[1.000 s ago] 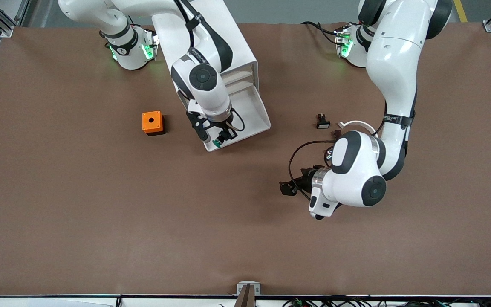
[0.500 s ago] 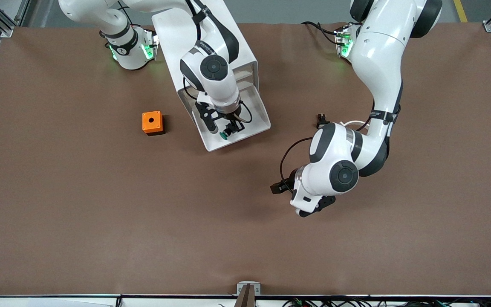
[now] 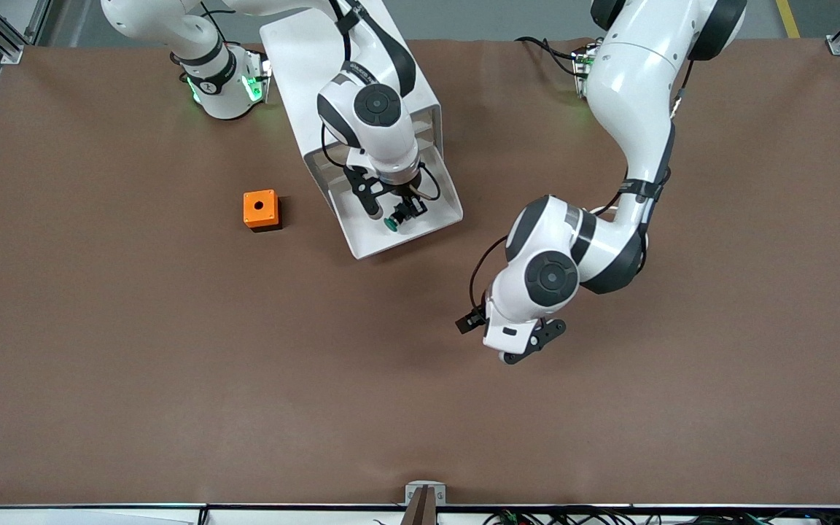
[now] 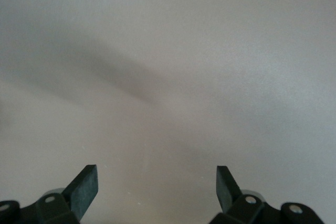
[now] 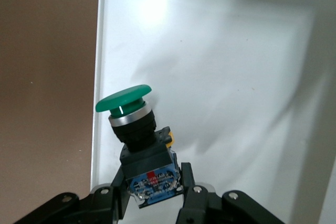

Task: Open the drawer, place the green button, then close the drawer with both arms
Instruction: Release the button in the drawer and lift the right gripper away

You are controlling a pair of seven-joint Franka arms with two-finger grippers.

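The drawer (image 3: 440,198) stands pulled out of the white cabinet (image 3: 302,64), with its white floor (image 5: 236,72) bare. My right gripper (image 3: 399,216) hangs just over the drawer, near its front edge, and is shut on the button (image 3: 393,223). The fingers (image 5: 189,190) clamp the button's blue back part, and its green cap (image 5: 123,99) points away from the wrist. My left gripper (image 3: 526,346) hovers over bare table nearer the front camera than the drawer. It is open (image 4: 156,182) with nothing between its fingers (image 4: 84,187).
An orange box (image 3: 260,210) with a hole in its top sits on the brown table (image 3: 172,350), beside the cabinet toward the right arm's end. The drawer's side wall (image 5: 98,77) rises next to the button.
My right gripper has carried the button from the drawer's front edge farther in over the drawer. The left arm has swung toward the right arm's end, its gripper still open.
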